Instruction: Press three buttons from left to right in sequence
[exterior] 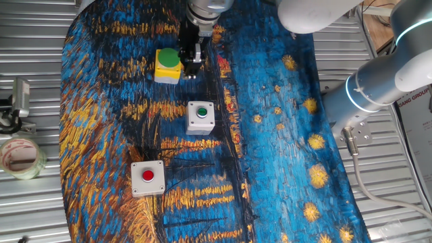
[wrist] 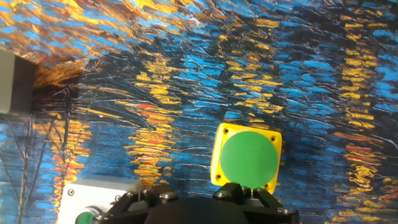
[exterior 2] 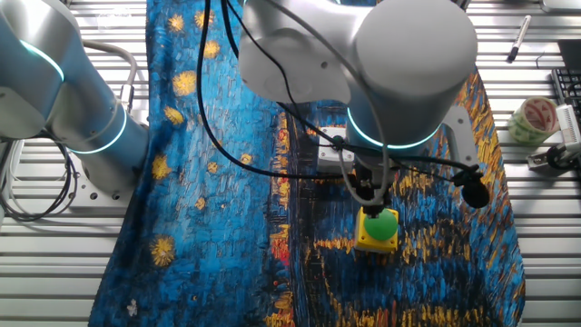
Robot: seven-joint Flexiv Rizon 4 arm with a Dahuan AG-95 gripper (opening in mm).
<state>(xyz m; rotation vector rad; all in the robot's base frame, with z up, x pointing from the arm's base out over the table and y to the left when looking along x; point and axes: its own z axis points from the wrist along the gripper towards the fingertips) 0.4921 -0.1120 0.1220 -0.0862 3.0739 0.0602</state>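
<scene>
The yellow box with the big green dome [exterior: 167, 64] sits at the far end of the blue and gold cloth. It also shows in the other fixed view [exterior 2: 379, 227] and in the hand view [wrist: 247, 158]. My gripper [exterior: 191, 65] hangs close beside the dome, low over the cloth; in the other fixed view my gripper [exterior 2: 368, 195] is just above it. I cannot tell if it touches the dome or whether the fingers are open or shut. The grey-white box with the small green button [exterior: 200, 115] is in the middle. The grey-white box with the red button [exterior: 148, 177] is nearest.
A roll of tape [exterior: 20, 156] lies on the metal slats off the cloth's left side, also in the other fixed view [exterior 2: 534, 118]. A metal bracket [exterior: 19, 98] stands near it. The arm's base [exterior: 378, 81] stands at the right.
</scene>
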